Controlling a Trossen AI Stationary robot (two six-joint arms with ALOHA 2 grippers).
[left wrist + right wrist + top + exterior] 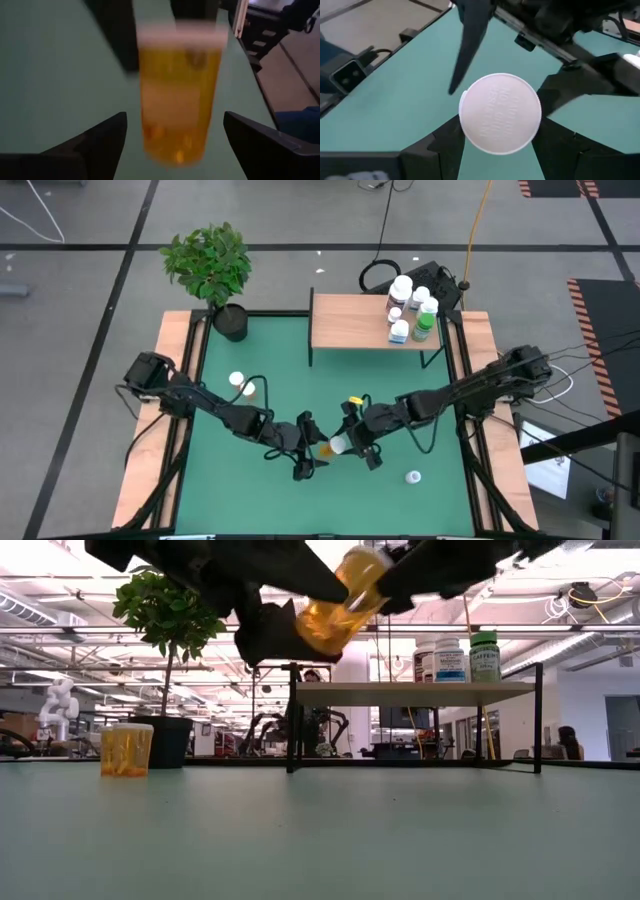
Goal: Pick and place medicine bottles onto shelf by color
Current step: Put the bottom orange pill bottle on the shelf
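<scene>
An amber bottle (pixel 333 446) with a white cap hangs in the air over the middle of the green table (pixel 250 500), between my two grippers. My right gripper (pixel 352 442) is shut on its capped end. My left gripper (pixel 312 448) is open. Its fingers (pixel 100 142) stand on either side of the bottle's amber body (pixel 177 100) without touching it. A second amber bottle (pixel 241 386) stands on the table at the left; it also shows in the low view (pixel 127 748). The wood shelf (pixel 350 322) at the far edge carries several bottles (pixel 412 308). My right gripper pinches the bottle's white cap (pixel 500 112) by its rim, one finger (pixel 445 142) on each side. The fingers come from the table's right, about level, along the bottle. The bottle (pixel 345 600) is lifted clear and tilted, its bottom end toward my left gripper.
A small white bottle or cap (pixel 413 477) lies on the table near the right front. A potted plant (pixel 212 270) stands at the far left corner. Light wooden rails (pixel 160 430) edge the table on both sides. The left half of the shelf is bare.
</scene>
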